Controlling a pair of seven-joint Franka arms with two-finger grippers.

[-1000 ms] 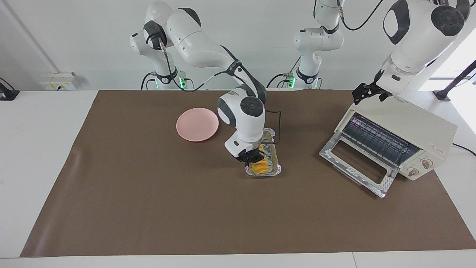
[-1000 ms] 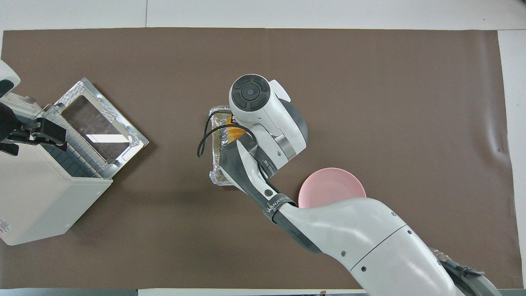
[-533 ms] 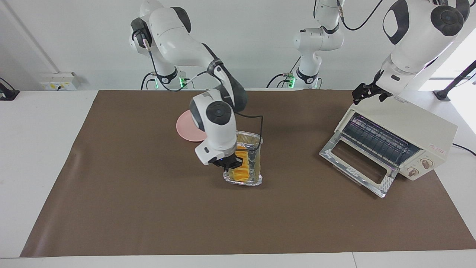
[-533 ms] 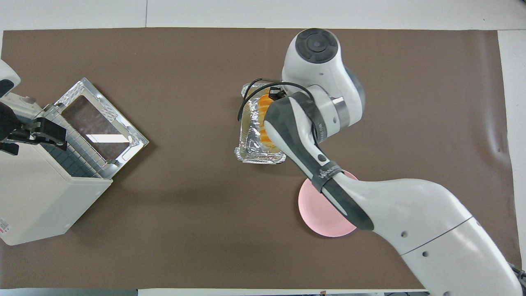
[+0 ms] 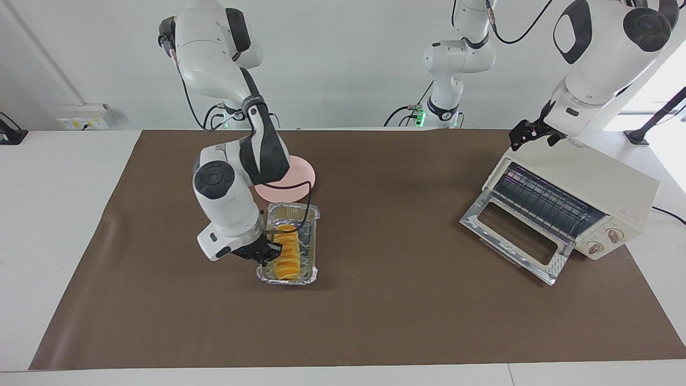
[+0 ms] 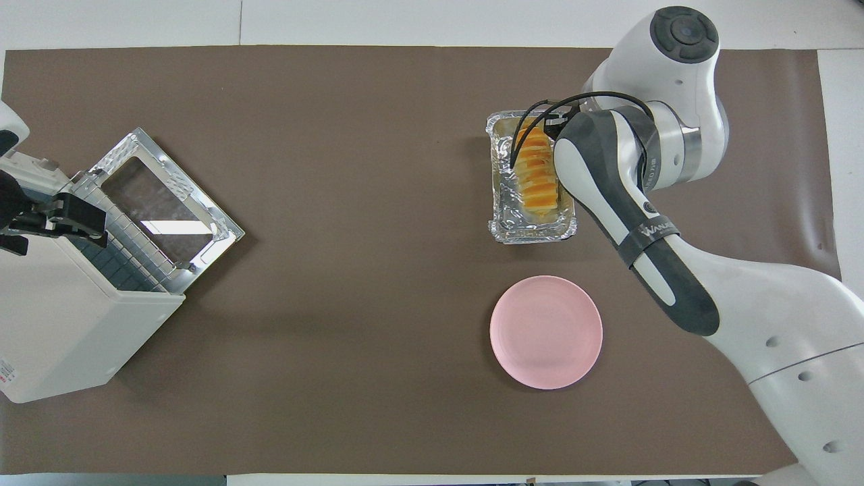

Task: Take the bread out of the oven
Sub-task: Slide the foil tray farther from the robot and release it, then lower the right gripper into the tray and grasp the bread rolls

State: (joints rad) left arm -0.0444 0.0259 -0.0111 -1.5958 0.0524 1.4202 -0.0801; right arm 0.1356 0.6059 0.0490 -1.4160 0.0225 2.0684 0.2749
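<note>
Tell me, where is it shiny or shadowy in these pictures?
Overhead view: the oven's open glass door catches a bright white reflection, and the oven throws a soft shadow on the brown mat. Facing view: the foil tray glints around the bread, and daylight glares white near the left arm.

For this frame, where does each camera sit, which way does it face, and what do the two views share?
Facing view: high across the table, looking at the robots; both arms and bases show, right gripper at the foil tray, left gripper over the oven.
Overhead view: above the robots' end, looking steeply down; right arm and left gripper show.
Shared: bread, tray, pink plate, oven with its door down, half a turn apart.
</note>
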